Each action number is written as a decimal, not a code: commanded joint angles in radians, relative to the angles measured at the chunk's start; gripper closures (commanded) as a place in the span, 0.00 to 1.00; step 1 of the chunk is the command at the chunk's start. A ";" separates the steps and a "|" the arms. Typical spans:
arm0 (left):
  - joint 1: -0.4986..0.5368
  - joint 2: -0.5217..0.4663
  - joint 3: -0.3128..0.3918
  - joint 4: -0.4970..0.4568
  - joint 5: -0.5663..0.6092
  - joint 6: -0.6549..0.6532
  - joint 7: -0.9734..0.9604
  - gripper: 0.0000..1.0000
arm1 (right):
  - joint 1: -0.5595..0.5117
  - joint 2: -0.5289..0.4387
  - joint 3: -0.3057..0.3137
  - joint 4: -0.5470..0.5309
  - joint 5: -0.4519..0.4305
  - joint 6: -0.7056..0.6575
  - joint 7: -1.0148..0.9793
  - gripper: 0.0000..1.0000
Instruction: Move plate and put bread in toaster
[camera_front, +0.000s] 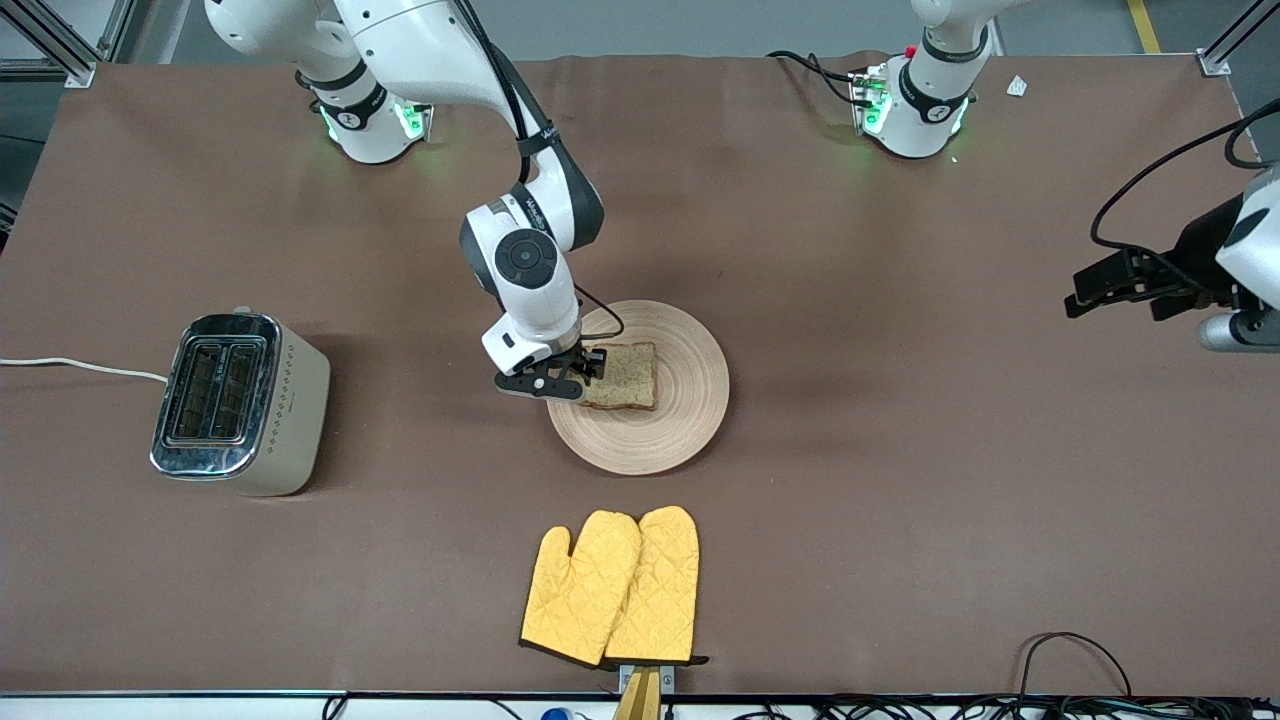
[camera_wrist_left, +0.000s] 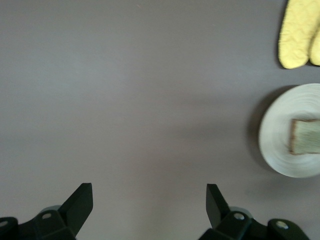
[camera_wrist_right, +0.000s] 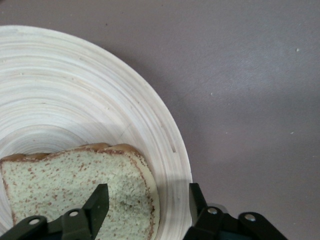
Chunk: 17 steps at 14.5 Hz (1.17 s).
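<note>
Now, right gripper: down at the bread's edge on the plate; jaws apart and straddling that edge, one finger over the crumb, the other over the plate's rim; no clamp could be seen.
Bread: lay flat on the plate.
Plate: sat mid-table, farther from the front camera than the mitts.
Toaster: stood well apart, toward the right arm's end, slots up.
Mitts: two yellow ones, side by side.
Left gripper: was moving high over bare table, jaws wide apart, holding nothing.
</note>
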 joint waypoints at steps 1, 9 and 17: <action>-0.161 -0.076 0.171 -0.007 0.066 -0.029 0.001 0.00 | 0.010 0.020 0.003 0.022 0.020 -0.004 0.014 0.33; -0.340 -0.162 0.357 -0.095 0.063 -0.057 -0.017 0.00 | 0.016 0.037 0.003 0.031 0.020 -0.004 0.034 0.40; -0.334 -0.139 0.346 -0.076 0.063 -0.057 -0.040 0.00 | 0.010 0.044 0.007 0.039 0.083 0.001 0.031 0.42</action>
